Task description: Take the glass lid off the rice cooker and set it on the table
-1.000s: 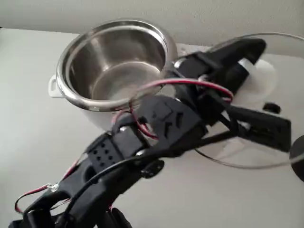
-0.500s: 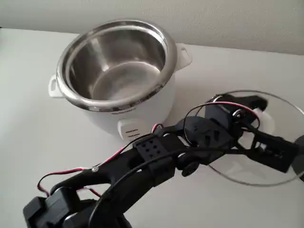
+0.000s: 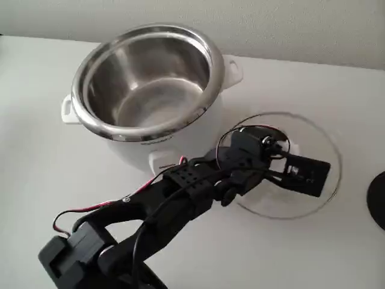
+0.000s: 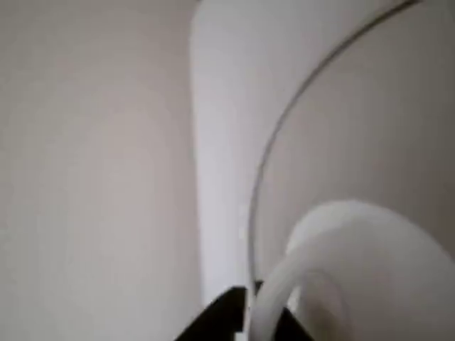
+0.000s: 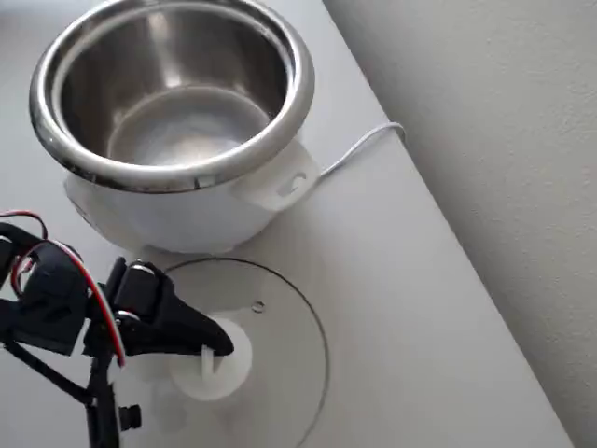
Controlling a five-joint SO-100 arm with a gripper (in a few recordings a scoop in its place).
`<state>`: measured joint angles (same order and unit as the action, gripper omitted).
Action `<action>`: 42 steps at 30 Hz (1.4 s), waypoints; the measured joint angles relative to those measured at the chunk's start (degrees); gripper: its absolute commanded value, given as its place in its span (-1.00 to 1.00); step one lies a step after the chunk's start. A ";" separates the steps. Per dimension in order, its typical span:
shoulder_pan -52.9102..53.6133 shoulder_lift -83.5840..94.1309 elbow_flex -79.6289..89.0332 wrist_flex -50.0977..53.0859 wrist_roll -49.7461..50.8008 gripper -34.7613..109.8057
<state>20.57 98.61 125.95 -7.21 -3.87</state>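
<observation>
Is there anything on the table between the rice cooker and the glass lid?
No. In the overhead view the rice cooker and the glass lid are almost adjacent, with bare table between.

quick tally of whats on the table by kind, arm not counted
rice cooker: 1
glass lid: 1, lying on the table beside the cooker, gripper at its knob
white cord: 1
black round object at the edge: 1
Total: 4
</observation>
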 measured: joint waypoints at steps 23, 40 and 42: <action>1.58 2.29 -0.53 9.23 -2.02 -0.27; -4.39 51.06 -0.53 40.96 -0.44 -0.26; -6.94 56.51 -0.44 46.85 -0.44 -0.27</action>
<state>13.62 155.13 125.51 39.64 -4.31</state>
